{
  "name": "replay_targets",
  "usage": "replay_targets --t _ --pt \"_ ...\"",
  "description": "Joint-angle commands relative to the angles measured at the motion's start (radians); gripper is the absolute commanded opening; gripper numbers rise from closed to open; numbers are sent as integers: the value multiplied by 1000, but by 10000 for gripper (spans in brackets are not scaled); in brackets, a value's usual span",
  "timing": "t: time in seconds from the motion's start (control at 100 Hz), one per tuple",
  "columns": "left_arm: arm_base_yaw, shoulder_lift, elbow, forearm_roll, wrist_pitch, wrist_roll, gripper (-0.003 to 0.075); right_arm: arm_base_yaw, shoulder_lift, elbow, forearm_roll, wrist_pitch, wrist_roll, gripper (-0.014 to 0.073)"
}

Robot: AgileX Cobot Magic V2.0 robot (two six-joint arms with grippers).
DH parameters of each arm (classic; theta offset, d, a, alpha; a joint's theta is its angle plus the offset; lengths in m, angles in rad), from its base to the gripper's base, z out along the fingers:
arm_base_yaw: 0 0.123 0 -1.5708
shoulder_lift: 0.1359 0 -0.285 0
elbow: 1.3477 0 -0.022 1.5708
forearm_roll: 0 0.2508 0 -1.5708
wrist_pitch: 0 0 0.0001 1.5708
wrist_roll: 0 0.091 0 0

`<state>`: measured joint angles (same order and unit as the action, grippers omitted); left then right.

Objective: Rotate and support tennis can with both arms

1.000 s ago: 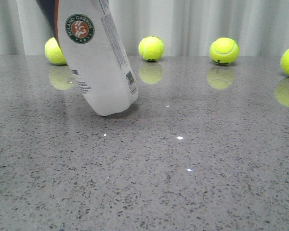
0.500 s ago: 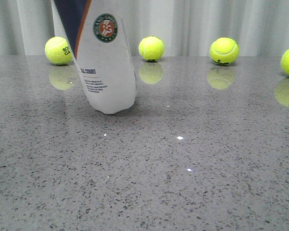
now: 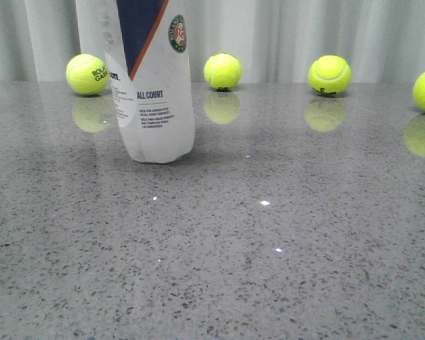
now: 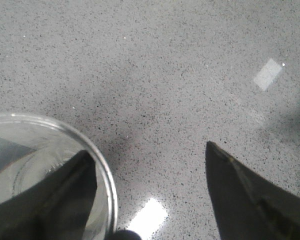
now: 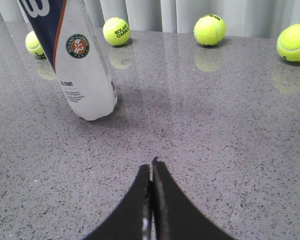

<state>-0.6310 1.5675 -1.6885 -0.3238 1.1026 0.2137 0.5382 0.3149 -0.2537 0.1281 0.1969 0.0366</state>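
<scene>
Front view: the tennis can (image 3: 156, 92) stands close to upright on the grey stone table (image 3: 283, 269), toward the far-left part of it, base on the surface, navy panel and "ALL COURT" text facing the camera. Four tennis balls (image 3: 222, 71) line the far edge behind it. Neither arm shows up here.

Left wrist view: looking down at a slant, the left gripper (image 4: 150, 190) has its jaws spread wide, and one finger (image 4: 65, 195) looks dipped inside the can's open clear rim (image 4: 97, 165) while the other sits outside over bare table. So it's hooked over the wall, not clamped on it.

Right wrist view: the right gripper (image 5: 151, 200) is pinched closed on nothing, well apart from the can, which leans a bit in this shot.

My worry: only that one finger inside the rim is steadying things. If it drags sideways or lifts, the light empty can could tip or skid on the glossy stone, and the right arm is too far off to catch it.
</scene>
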Motion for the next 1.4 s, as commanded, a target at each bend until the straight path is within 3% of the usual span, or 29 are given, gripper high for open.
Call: replay_targets --t 0.0,0.25,0.41,0.56,0.66,1.15,1.39 --pt "2 -33 -34 -37 -79 -9 455 -1 4 -28 -7 -75 -11 -60" --pt "2 -49 -34 -37 -163 -9 449 -1 4 -28 -7 -75 -11 -60" --pt "2 -83 -34 -26 -247 0 366 -1 4 -28 -7 -75 -11 -60" --pt "-24 -143 -19 38 -307 0 176 -1 4 -28 -7 -75 -11 -60" --pt "-46 -199 39 53 -385 0 -17 -1 4 -28 -7 -75 -11 -60" --pt "-53 -550 542 60 -716 1 -18 -1 4 -28 -7 -75 -11 -60" --pt "-53 -736 772 103 -744 1 -18 -1 4 -28 -7 -75 -11 -60"
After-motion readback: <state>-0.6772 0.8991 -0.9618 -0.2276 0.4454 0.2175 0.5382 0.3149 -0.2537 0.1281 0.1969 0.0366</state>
